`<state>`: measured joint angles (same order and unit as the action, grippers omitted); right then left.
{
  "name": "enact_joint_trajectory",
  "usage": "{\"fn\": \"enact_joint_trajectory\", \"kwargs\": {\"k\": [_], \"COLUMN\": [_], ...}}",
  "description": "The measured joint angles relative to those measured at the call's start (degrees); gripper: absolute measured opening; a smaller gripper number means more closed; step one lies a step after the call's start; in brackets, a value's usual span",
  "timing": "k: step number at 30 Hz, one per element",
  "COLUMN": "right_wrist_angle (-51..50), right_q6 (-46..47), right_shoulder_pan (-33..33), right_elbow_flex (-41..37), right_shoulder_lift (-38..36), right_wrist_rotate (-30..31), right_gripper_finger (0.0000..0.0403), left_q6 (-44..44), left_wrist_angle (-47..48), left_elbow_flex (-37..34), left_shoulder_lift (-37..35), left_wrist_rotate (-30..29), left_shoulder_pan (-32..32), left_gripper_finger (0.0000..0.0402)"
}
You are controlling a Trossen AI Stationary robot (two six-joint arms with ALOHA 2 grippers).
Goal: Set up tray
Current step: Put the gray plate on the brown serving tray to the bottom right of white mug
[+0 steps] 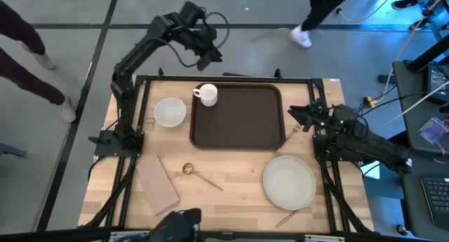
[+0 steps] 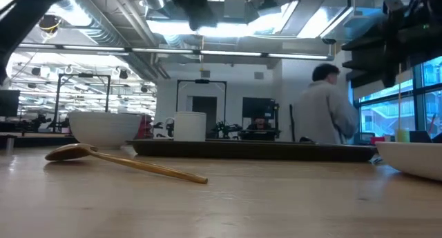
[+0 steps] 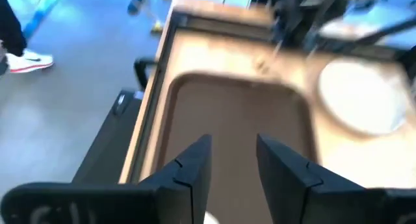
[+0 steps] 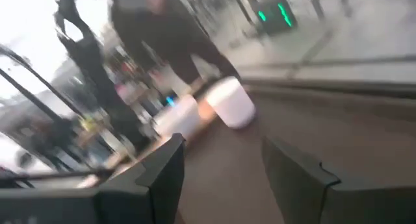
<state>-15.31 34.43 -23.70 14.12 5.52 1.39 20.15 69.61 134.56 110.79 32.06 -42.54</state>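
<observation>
Pale wooden table (image 1: 231, 182) fills the high view, framed by a black metal rail, with grey floor around it where a person's legs and white shoe pass beyond the far edge. Centred toward the far side lies the large dark brown rectangular tray (image 1: 238, 119) with rounded corners and a raised rim. A round white plate (image 1: 289, 181) sits at the near right, just off the tray's near right corner. At the near left lies a tan-pink rectangular napkin (image 1: 158, 183). A white bowl (image 1: 170, 111) stands just beside the tray's left edge. A small white mug (image 1: 206, 95) stands upright in the tray's far left corner. A golden spoon (image 1: 200, 175) lies between napkin and plate. The left pincer (image 1: 209, 57) hangs above the far edge, fingers parted, empty. The right pincer (image 1: 295, 114) waits beside the tray's right edge, fingers apart, holding nothing.
</observation>
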Motion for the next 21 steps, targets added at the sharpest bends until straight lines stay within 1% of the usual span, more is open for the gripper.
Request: {"fn": "enact_joint_trajectory", "kwargs": {"k": [3,7,9,12,15,18,21], "right_wrist_angle": [-10.39,-23.63,-30.25,-38.70,-43.15,-42.97,-41.02], "right_q6": [-2.15,-3.49,-3.39,-3.47,-3.90,-5.41,-7.84], "right_shoulder_pan": [0.00,0.00,0.00,0.01,0.40,1.06,1.66], "right_elbow_flex": [8.42,20.03,25.75,33.41,39.46,43.04,44.51], "right_shoulder_lift": [5.46,15.67,21.02,28.46,34.42,38.59,41.63], "right_wrist_rotate": [0.00,-0.04,-0.86,-2.57,-2.72,-2.56,-0.42], "right_gripper_finger": [0.0204,0.0204,0.0204,0.0204,0.0204,0.0204,0.0204], "left_q6": [-2.11,-4.91,-5.76,-6.94,-8.06,-11.57,-12.97], "left_wrist_angle": [-1.01,-2.02,-2.02,-1.89,-0.35,0.48,-1.66], "left_elbow_flex": [0.00,-0.04,-0.07,-0.09,-0.38,-3.36,-8.91], "left_shoulder_lift": [-2.34,-3.72,-4.30,-5.57,-7.69,-12.67,-20.50], "left_wrist_rotate": [3.74,9.80,10.12,6.93,-0.98,-5.87,-12.33], "left_shoulder_pan": [0.09,1.80,3.20,5.27,6.64,6.55,7.31], "left_gripper_finger": [0.0110,0.0109,0.0109,0.0109,0.0106,0.0096,0.0082]}}
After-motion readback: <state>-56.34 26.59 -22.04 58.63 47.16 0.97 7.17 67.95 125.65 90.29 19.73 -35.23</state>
